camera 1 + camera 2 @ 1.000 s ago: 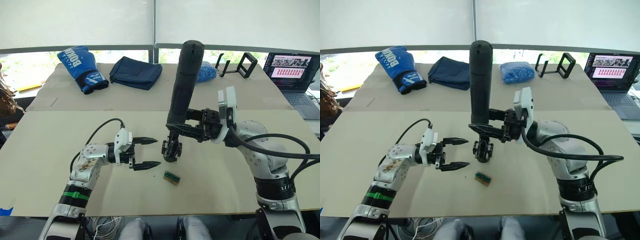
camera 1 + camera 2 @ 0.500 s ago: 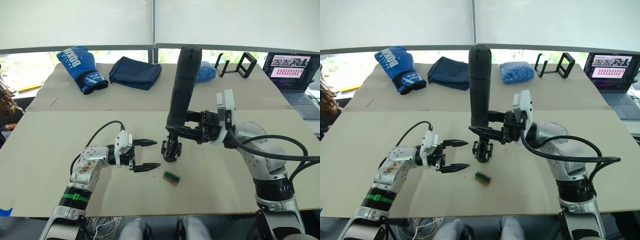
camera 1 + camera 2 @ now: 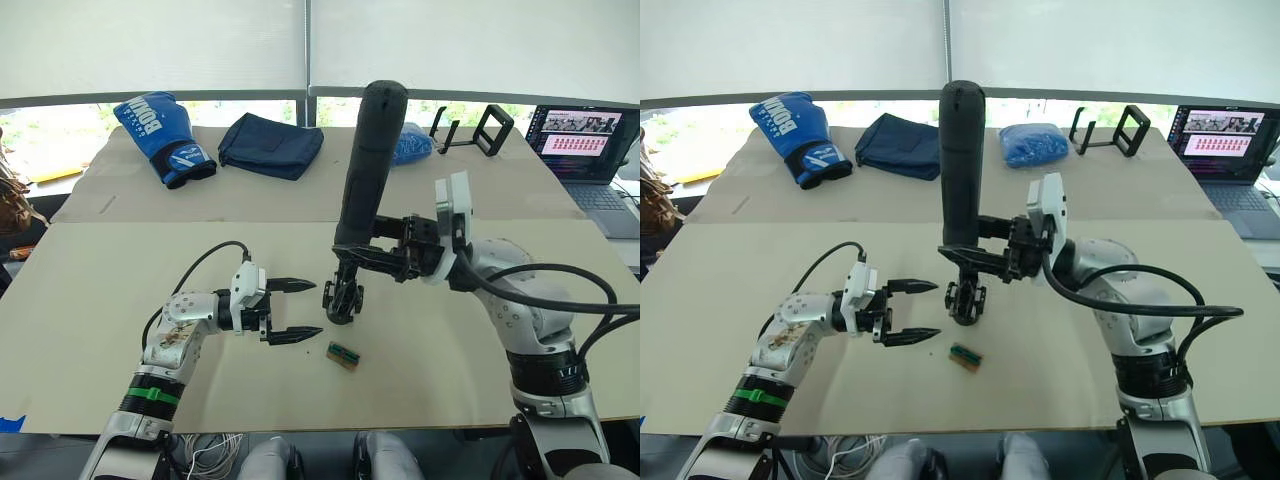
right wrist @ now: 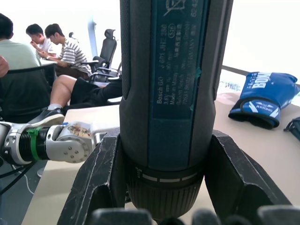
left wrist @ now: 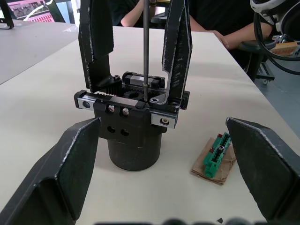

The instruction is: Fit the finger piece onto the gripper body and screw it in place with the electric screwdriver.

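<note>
In the right wrist view we find the electric screwdriver [image 4: 171,93] cut off at the top edge, its bit and the gripper body hidden below it.

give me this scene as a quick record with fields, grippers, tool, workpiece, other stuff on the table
right gripper: shut on the electric screwdriver, held upright
screwdriver bit: tip down on the metal mechanism at the top of the gripper body
gripper body: stands upright on the table, two black fingers pointing up
left gripper: open, beside the gripper body on the robot's left, not touching it
green connector: lies on the table just in front of the gripper body
far side of table: blue boxing glove, folded navy cloth, laptop
</note>
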`<state>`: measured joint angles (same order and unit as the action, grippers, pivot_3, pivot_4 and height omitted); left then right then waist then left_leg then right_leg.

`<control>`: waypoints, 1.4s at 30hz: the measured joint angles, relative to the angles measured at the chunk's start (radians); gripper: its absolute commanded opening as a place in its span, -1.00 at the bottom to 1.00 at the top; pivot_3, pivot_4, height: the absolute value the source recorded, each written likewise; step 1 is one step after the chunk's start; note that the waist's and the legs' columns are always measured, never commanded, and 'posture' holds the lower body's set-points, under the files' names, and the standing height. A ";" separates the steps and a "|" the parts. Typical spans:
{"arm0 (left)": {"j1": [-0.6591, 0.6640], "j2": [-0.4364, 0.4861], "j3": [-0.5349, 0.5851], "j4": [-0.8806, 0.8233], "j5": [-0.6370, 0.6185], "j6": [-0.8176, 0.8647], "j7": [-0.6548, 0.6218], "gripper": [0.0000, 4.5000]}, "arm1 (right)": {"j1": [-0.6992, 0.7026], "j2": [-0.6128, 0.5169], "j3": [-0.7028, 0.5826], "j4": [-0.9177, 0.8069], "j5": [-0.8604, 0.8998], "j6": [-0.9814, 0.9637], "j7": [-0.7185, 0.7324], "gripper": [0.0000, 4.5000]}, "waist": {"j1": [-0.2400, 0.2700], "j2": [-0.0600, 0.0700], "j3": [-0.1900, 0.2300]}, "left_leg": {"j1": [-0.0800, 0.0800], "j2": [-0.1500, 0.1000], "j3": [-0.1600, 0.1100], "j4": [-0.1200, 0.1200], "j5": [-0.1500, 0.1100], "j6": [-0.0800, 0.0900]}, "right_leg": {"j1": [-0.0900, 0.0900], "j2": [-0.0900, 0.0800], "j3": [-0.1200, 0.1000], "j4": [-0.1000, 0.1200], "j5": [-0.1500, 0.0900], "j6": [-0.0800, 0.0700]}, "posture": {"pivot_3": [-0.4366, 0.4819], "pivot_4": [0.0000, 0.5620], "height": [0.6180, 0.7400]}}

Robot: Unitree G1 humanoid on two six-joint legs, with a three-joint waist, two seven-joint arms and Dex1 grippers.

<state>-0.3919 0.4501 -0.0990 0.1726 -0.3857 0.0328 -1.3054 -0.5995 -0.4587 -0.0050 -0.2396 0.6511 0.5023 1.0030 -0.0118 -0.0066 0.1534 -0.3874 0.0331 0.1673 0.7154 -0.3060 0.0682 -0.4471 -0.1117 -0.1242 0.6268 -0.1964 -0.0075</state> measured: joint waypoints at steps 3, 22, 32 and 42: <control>0.000 -0.002 0.000 0.000 0.000 -0.005 0.000 1.00 | -0.024 0.000 -0.008 0.002 0.004 0.000 -0.001 -0.15 | 0.000 0.000 0.000 | 0.000 0.000 0.000 0.000 0.000 0.000 | 0.000 0.000 0.000 0.000 0.000 0.000 | -0.05 -0.47 1.00; 0.000 -0.007 -0.005 0.000 0.008 -0.005 0.014 1.00 | -0.025 -0.007 0.000 0.002 0.040 0.052 -0.001 -0.15 | 0.000 0.000 0.000 | 0.000 0.000 0.000 0.000 0.000 0.000 | 0.000 0.000 0.000 0.000 0.000 0.000 | -0.05 -0.47 1.00; 0.000 -0.011 -0.009 0.000 0.009 -0.005 0.023 1.00 | -0.025 -0.006 0.013 0.002 0.040 0.060 0.000 -0.15 | 0.000 0.000 0.000 | 0.000 0.000 0.000 0.000 0.000 0.000 | 0.000 0.000 0.000 0.000 0.000 0.000 | -0.05 -0.47 1.00; 0.000 -0.029 -0.027 0.002 0.032 -0.008 0.050 1.00 | -0.025 -0.007 0.032 0.002 0.037 0.060 0.002 -0.15 | 0.000 0.000 0.000 | 0.000 0.000 0.000 0.000 0.000 0.000 | 0.000 0.000 0.000 0.000 0.000 0.000 | -0.05 -0.47 1.00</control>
<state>-0.3917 0.4210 -0.1261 0.1748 -0.3538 0.0244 -1.2558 -0.6243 -0.4653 0.0268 -0.2377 0.6885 0.5625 1.0054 -0.0117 -0.0065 0.1534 -0.3874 0.0331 0.1674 0.7156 -0.3060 0.0682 -0.4472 -0.1117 -0.1242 0.6272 -0.1963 -0.0076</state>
